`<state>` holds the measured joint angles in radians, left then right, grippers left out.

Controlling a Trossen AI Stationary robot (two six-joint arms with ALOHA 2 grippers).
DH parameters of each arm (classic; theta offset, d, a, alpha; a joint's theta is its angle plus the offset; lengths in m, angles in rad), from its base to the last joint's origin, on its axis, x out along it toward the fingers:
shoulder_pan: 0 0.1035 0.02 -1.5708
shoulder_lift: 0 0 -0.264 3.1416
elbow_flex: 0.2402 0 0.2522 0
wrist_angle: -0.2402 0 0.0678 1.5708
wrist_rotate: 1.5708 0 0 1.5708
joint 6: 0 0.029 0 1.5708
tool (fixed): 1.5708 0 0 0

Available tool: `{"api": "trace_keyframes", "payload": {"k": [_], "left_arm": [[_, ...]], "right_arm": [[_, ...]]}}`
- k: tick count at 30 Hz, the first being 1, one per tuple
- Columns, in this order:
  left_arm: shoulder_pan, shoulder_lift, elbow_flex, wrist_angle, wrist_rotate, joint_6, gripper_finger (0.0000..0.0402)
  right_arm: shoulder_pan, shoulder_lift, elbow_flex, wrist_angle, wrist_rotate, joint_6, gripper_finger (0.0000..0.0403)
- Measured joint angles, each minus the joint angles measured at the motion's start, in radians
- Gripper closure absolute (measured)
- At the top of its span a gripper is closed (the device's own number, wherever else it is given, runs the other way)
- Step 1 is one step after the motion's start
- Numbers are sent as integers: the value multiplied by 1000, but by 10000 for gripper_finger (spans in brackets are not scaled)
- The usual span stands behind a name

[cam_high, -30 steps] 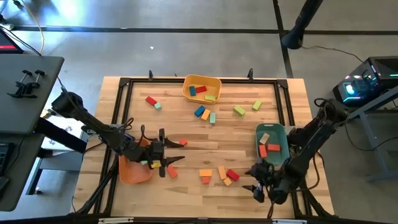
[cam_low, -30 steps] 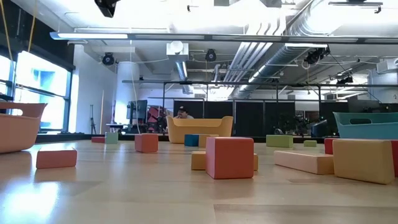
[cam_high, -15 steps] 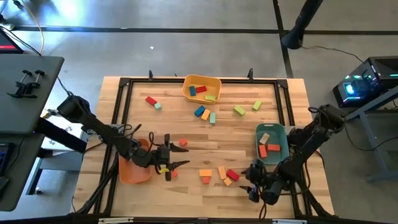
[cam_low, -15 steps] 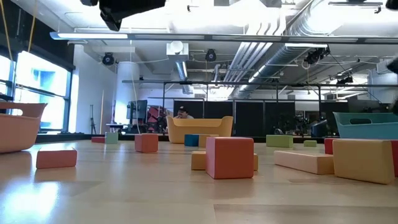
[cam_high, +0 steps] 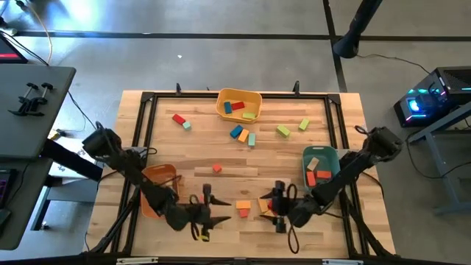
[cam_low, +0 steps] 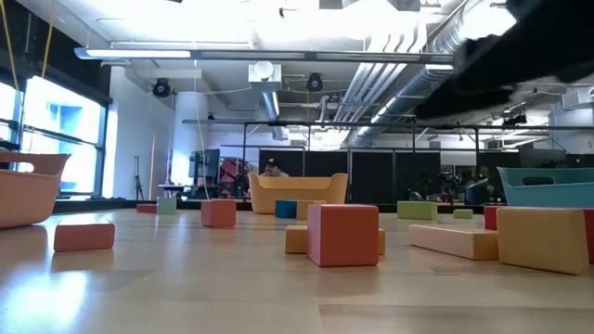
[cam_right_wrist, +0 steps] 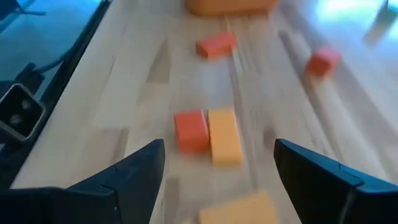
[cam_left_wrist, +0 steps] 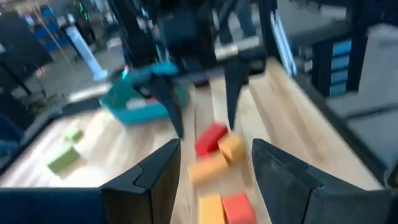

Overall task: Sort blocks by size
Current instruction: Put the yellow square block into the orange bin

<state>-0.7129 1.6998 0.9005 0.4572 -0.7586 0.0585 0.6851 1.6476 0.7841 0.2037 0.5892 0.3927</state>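
Both grippers hang low over the table's near edge, facing each other across a small cluster of blocks [cam_high: 259, 206]: the left gripper [cam_high: 208, 215] sits just left of it with its fingers apart and nothing between them, and the right gripper [cam_high: 277, 203] sits at the cluster's right side, spread wide and empty. Other blocks lie scattered further back, some in the yellow bin [cam_high: 239, 103] and the teal bin [cam_high: 321, 166]. An orange bin [cam_high: 160, 193] stands beside the left arm.

Bright overhead ceiling lights; both wrist views motion-blurred; window glare in low view.
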Motion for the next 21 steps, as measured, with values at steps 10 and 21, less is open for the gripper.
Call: {"api": "trace_keyframes", "payload": {"k": [10,21], "left_arm": [[-40,54,31,-218,-12,-280,216],[27,65,31,-252,-38,-320,216]], "right_arm": [[-145,216,0,426,-312,-166,105],[-146,186,0,320,-391,-137,105]]}}
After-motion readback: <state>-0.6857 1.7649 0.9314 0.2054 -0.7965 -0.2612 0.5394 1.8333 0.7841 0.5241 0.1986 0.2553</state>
